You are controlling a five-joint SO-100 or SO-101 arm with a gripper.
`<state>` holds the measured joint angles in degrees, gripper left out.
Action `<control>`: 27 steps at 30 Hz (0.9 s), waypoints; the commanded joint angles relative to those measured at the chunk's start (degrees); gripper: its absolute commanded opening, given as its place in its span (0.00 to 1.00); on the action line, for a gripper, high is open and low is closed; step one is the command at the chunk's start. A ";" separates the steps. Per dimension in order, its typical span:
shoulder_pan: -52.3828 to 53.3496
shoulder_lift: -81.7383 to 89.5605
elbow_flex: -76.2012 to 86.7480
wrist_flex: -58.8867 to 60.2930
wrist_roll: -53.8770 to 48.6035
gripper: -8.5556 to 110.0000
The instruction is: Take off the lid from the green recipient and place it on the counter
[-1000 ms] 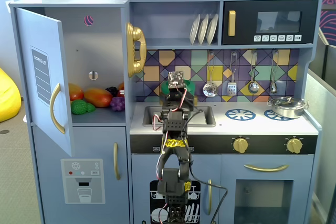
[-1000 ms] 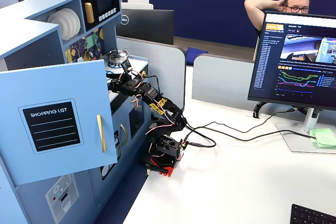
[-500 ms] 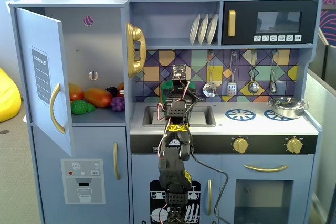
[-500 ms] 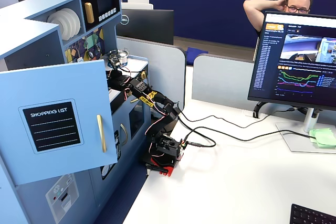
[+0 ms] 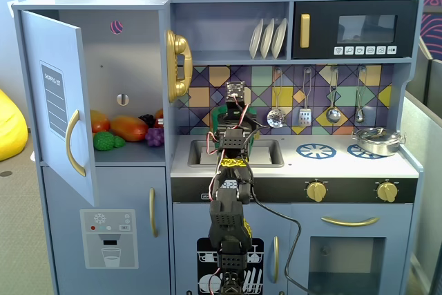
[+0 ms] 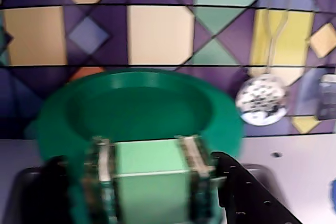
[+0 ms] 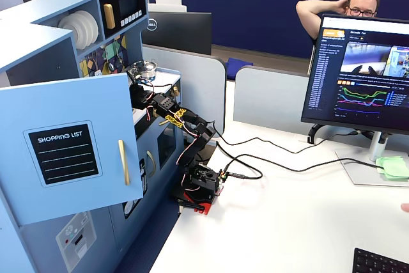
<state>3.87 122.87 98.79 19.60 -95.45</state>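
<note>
- In the wrist view our gripper [image 6: 151,182] is clamped on the square knob of the flat round green plastic lid [image 6: 142,111], which is lifted and tilted.
- The white flat counter [image 6: 294,177] lies below, to the right.

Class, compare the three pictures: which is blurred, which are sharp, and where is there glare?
Wrist view: soft and blurred, the lid smeared at its rim. Both fixed views: sharp; in one, glare shows on the silver pan.
</note>
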 commanded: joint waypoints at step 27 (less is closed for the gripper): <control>22.94 3.69 -11.78 2.02 -0.09 0.07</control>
<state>21.53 123.49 90.09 21.45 -95.01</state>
